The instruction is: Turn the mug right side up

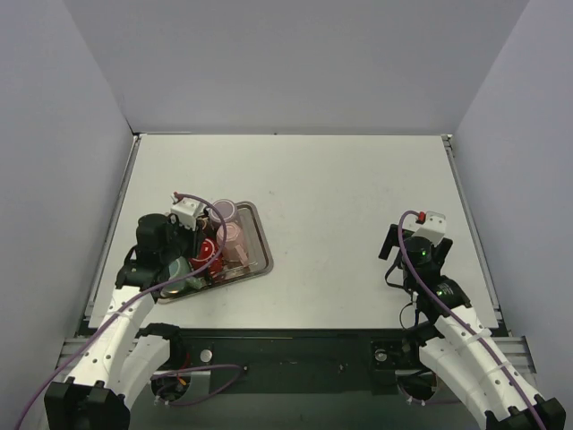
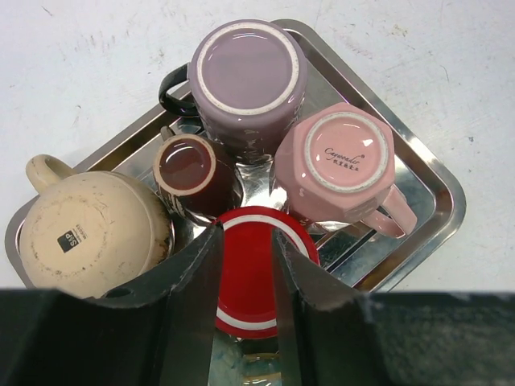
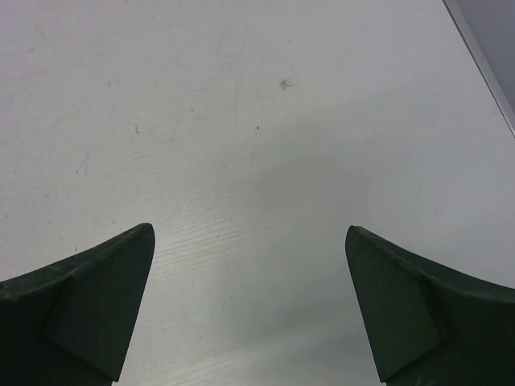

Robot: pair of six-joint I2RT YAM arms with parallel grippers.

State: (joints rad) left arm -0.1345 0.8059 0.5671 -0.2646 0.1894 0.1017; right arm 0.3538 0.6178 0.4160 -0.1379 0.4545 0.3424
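Observation:
Several mugs stand upside down on a steel tray (image 2: 434, 189): a red mug (image 2: 245, 277) with a white ring, a pink octagonal one (image 2: 342, 157), a purple one (image 2: 249, 72), a small brown one (image 2: 187, 165) and a cream one (image 2: 88, 229). My left gripper (image 2: 246, 233) hangs just above the red mug's base, its jaws a narrow gap apart with nothing between them. In the top view the left gripper (image 1: 201, 253) is over the tray (image 1: 261, 244). My right gripper (image 3: 249, 229) is open and empty over bare table, far right (image 1: 394, 246).
The tray sits at the table's near left. The mugs are packed close together, the pink and brown ones touching the red one's sides. The table's right edge (image 3: 483, 64) runs close by the right gripper.

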